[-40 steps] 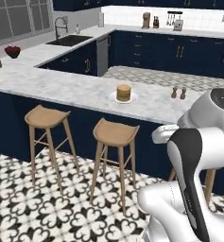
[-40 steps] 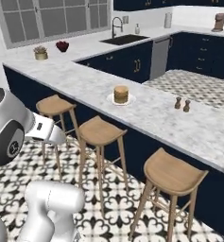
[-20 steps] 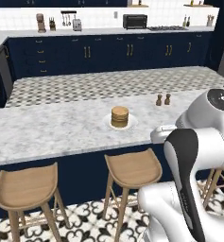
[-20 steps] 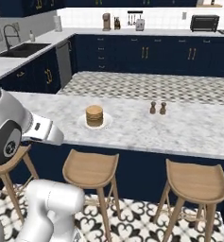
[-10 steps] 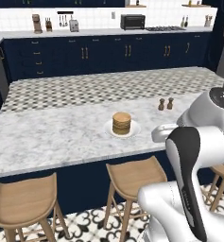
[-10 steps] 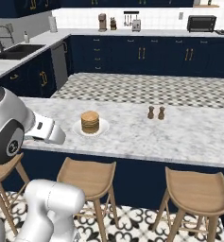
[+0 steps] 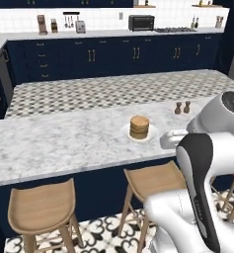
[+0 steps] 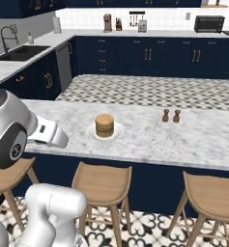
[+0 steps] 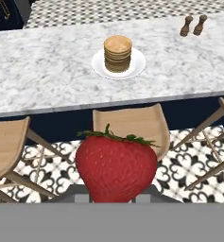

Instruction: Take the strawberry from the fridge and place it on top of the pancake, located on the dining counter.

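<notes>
While the end effector grasps the strawberry short of the surface's near edge, the carry is under way; next it must reach over the pancake mid-surface.

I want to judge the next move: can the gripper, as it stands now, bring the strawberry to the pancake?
Probably yes. The gripper holds the strawberry above a stool; nothing stands between it and the pancake across the dining counter.
</notes>
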